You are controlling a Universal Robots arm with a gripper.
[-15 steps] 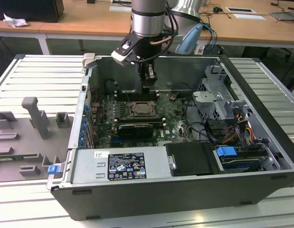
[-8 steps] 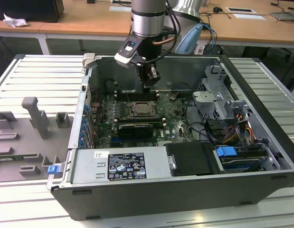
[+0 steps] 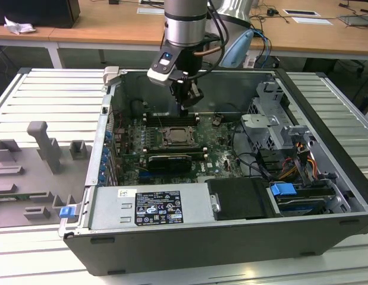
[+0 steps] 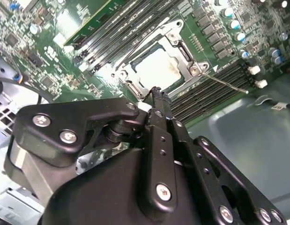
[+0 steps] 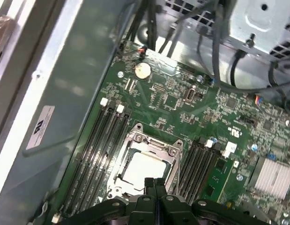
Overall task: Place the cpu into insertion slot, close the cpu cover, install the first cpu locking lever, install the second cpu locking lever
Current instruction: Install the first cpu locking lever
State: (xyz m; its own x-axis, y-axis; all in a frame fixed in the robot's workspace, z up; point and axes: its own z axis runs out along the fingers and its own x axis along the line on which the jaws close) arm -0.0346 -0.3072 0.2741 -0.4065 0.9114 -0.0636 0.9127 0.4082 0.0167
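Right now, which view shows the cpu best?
The second wrist view: the cpu sits close and unobstructed. In the first wrist view the gripper overlaps one edge; in the exterior view it looks small and distant.

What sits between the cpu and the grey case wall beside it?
A bank of black memory slots runs between the cpu and the case wall, as seen in the first wrist view.

small flat beige-silver square cpu (image 3: 179, 138) sat mid-board on the green motherboard (image 3: 219, 149) inside the open black case (image 3: 231, 249), thin silver-grey metal cpu cover (image 5: 153, 144) framing it, black memory slots (image 5: 98, 140) either side, black gripper (image 3: 185, 107) hanging over one edge of it, silver power supply box (image 3: 148, 208) along the case's near wall
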